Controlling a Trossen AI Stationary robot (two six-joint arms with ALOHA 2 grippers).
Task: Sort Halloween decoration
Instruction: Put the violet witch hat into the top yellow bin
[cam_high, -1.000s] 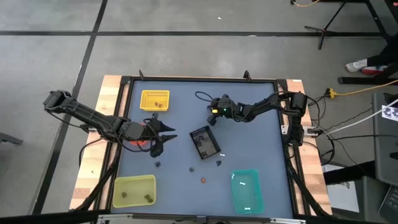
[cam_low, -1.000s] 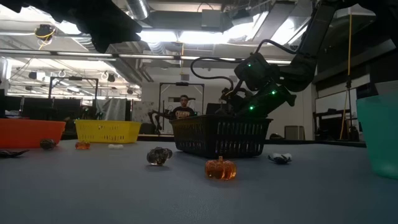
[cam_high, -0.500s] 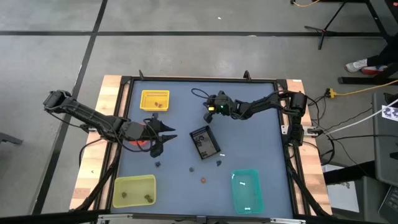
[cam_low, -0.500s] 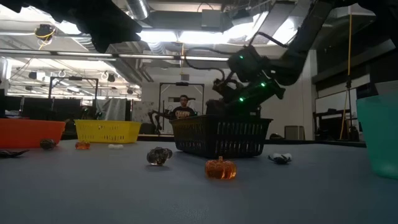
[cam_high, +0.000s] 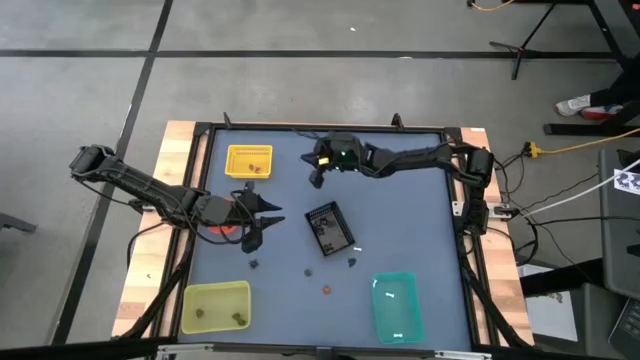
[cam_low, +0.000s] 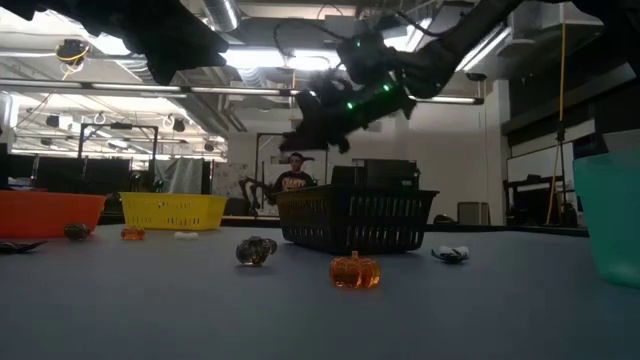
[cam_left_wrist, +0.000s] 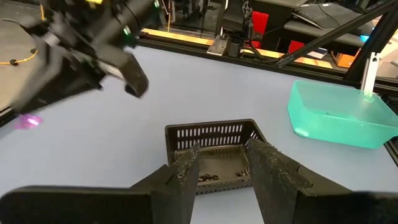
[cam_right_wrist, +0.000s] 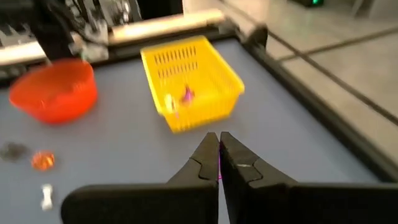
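Tiny Halloween trinkets are scattered: an orange pumpkin (cam_low: 355, 271) on the mat before the black basket (cam_high: 329, 227), others in the yellow basket (cam_high: 249, 161). A small purple piece is pinched by the right gripper (cam_right_wrist: 219, 163), raised near that basket. The left gripper (cam_left_wrist: 222, 167), fingers parted, hangs beside the orange bowl (cam_right_wrist: 56, 91)

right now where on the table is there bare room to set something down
Bare mat lies between the yellow basket and the right-hand table edge, behind the black tray, though the right gripper hangs there. Another patch sits between yellow-green bin and teal bin. Crowded: trinkets before the tray.
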